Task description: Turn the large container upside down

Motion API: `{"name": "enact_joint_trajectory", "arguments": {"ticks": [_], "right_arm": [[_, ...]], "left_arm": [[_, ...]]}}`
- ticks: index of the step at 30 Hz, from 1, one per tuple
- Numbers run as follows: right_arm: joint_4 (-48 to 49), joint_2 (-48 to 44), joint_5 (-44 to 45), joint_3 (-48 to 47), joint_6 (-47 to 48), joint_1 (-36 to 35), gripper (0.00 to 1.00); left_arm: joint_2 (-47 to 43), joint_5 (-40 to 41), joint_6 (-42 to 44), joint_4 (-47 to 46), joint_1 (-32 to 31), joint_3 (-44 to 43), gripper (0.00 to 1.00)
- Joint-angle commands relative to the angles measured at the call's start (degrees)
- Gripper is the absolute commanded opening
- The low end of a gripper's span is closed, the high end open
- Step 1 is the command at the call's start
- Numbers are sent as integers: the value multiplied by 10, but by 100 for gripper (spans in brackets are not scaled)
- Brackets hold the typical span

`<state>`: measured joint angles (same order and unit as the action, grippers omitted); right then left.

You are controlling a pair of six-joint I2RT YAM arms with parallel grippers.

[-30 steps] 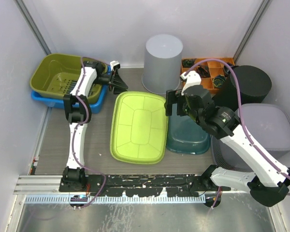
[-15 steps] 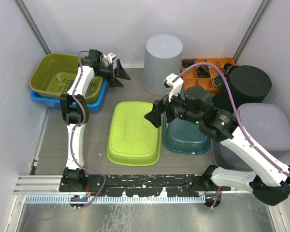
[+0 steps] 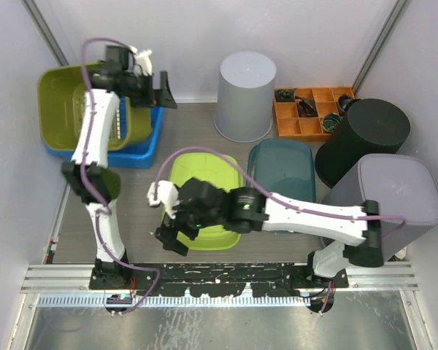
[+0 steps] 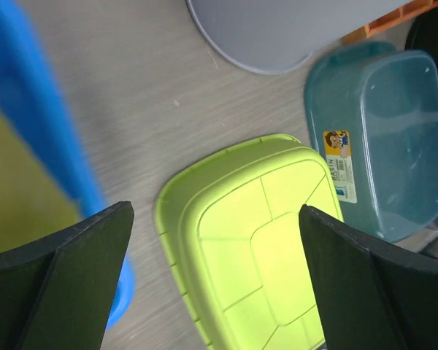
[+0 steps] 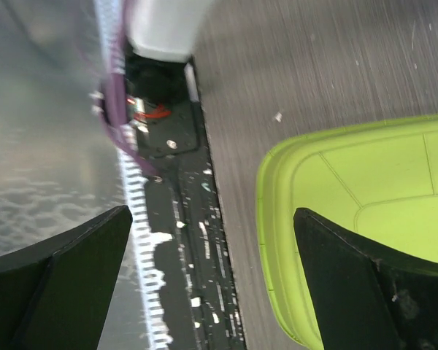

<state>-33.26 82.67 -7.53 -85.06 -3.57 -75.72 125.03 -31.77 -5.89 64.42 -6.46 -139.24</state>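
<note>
The large container (image 3: 204,169) is a lime green tub lying bottom up on the table in front of the arms. My right gripper (image 3: 171,235) hangs open over its near left corner, and that arm crosses above the tub. The right wrist view has the tub's rim (image 5: 365,211) on the right, with nothing between the fingers. My left gripper (image 3: 163,89) is open and raised at the back left, apart from the tub. Its wrist view looks down on the tub's ribbed bottom (image 4: 270,240).
A teal container (image 3: 281,171) lies bottom up right of the tub. Behind stand a grey bucket (image 3: 245,95), an orange organiser (image 3: 306,117), a black bucket (image 3: 369,135) and a grey bin (image 3: 387,197). An olive basket (image 3: 66,102) sits in a blue tray (image 3: 142,149). The rail (image 5: 190,240) runs along the near edge.
My left gripper opened and drew up and back from the tub's far edge. The right arm swung left across the tub to its near left corner. The tub slid nearer.
</note>
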Motion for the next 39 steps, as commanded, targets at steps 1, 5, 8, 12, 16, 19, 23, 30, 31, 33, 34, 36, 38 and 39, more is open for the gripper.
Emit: {"name": "enact_joint_trajectory", "arguments": {"ticks": [1, 5, 8, 12, 16, 19, 23, 30, 31, 33, 34, 36, 38, 39], "right_arm": [[28, 54, 139, -23, 44, -15, 100], [66, 113, 162, -13, 61, -23, 100], [90, 161, 188, -12, 63, -27, 100], [98, 228, 225, -29, 64, -30, 100], [102, 272, 226, -31, 61, -31, 100], [87, 285, 245, -22, 55, -31, 100], [57, 269, 299, 17, 45, -26, 100], [35, 184, 325, 116, 12, 12, 100], [33, 173, 328, 126, 10, 16, 100], [23, 149, 337, 140, 7, 22, 100], [16, 134, 341, 147, 5, 26, 100], [4, 109, 352, 158, 2, 34, 100], [0, 81, 353, 174, 1, 44, 100], [0, 67, 355, 182, 1, 49, 100]], "left_arm": [[-200, 111, 126, 78, 36, -65, 98], [-231, 73, 169, 174, 81, -85, 98], [-259, 43, 193, 189, 122, -30, 98], [-264, 24, 208, 188, 157, 22, 99], [-254, -5, 215, 203, 181, 38, 98], [-252, -28, 235, 223, 189, 47, 99], [-267, -58, 284, 251, 192, 68, 98], [-272, -83, 318, 279, 195, 74, 98], [-270, -92, 318, 282, 195, 75, 98], [-268, -116, 317, 287, 195, 80, 99], [-268, -127, 315, 286, 195, 86, 99], [-269, -139, 306, 274, 195, 108, 98], [-276, -132, 293, 243, 196, 150, 99], [-281, -126, 287, 225, 196, 171, 98]]}}
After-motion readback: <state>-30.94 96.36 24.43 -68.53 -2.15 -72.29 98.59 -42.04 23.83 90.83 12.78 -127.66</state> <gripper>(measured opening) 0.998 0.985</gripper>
